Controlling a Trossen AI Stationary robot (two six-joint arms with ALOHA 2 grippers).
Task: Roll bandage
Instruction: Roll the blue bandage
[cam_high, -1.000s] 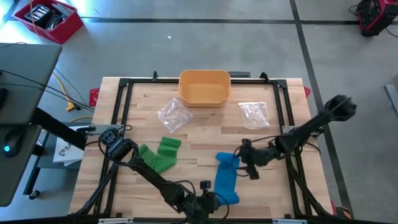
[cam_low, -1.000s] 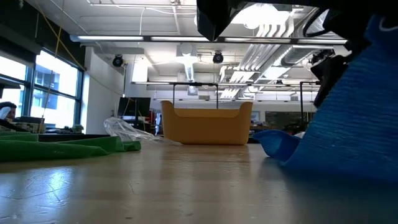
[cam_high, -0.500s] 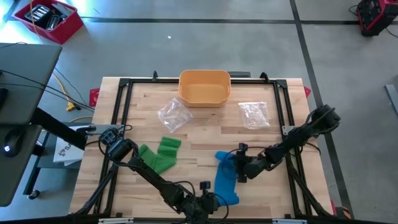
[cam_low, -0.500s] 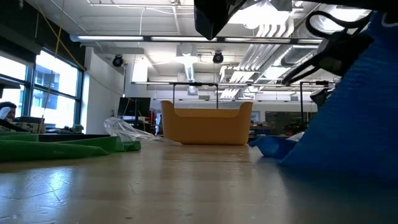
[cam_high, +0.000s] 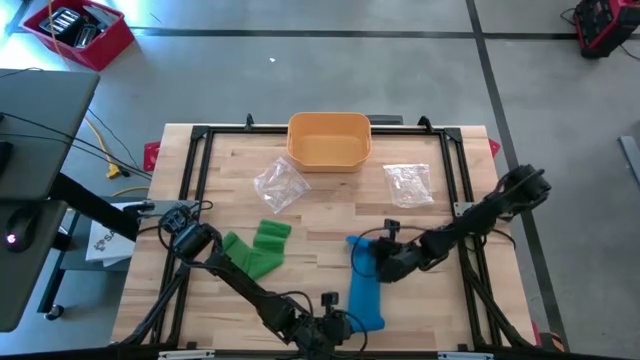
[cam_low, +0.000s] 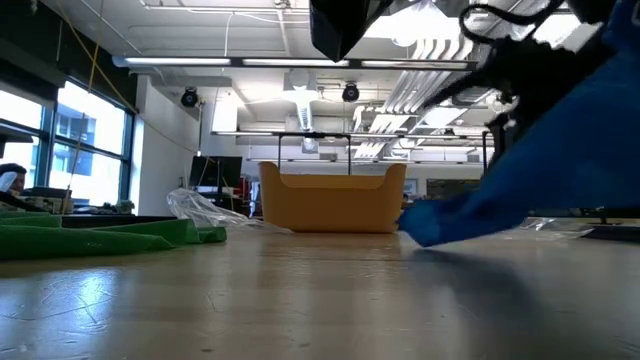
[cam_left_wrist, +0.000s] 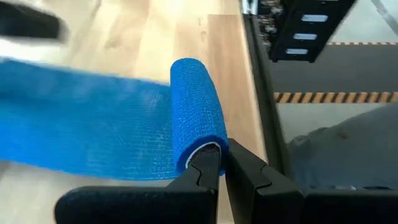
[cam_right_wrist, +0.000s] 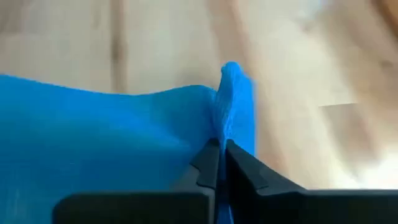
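The blue bandage (cam_high: 362, 285) runs lengthwise away from the orange bin (cam_high: 329, 140) on the wooden table (cam_high: 320, 210); right gripper (cam_high: 380, 262) pinches its far end, left gripper (cam_high: 335, 322) its rolled end.

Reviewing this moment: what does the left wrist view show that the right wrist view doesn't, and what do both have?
Only the left wrist view shows the rolled end of the blue bandage, with the left hand shut on the roll's edge, plus the table's edge. Only the right wrist view shows the right hand shut on the pinched, bunched free end. Both show the bandage's flat blue strip held above the wooden tabletop.
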